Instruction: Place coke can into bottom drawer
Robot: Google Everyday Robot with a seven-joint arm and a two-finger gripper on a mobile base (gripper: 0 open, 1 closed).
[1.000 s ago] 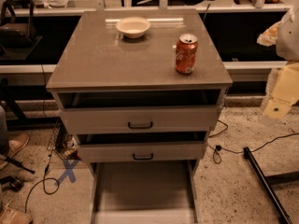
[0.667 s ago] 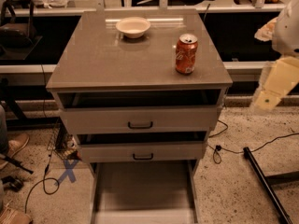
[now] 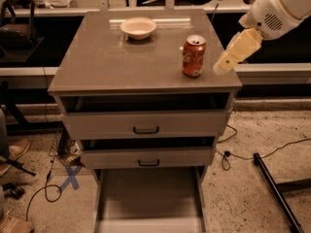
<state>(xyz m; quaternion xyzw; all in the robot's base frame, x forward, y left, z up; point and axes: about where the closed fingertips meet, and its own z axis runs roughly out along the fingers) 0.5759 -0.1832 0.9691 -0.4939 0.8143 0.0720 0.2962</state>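
The coke can (image 3: 194, 56) stands upright on the grey cabinet top (image 3: 112, 62), near its right front corner. My gripper (image 3: 237, 51) hangs from the white arm (image 3: 279, 6) at the upper right, just right of the can and about level with it, not touching it. The bottom drawer (image 3: 148, 198) is pulled out below the two upper drawers, and its pale floor is bare.
A white bowl (image 3: 138, 27) sits at the back of the cabinet top. The two upper drawers (image 3: 146, 125) with dark handles are slightly ajar. A black bar (image 3: 274, 191) and cables lie on the floor at right; a blue X mark (image 3: 70, 177) is at left.
My arm and gripper have moved left, from beside the cabinet's right side to just right of the can. The can and drawers have not moved.
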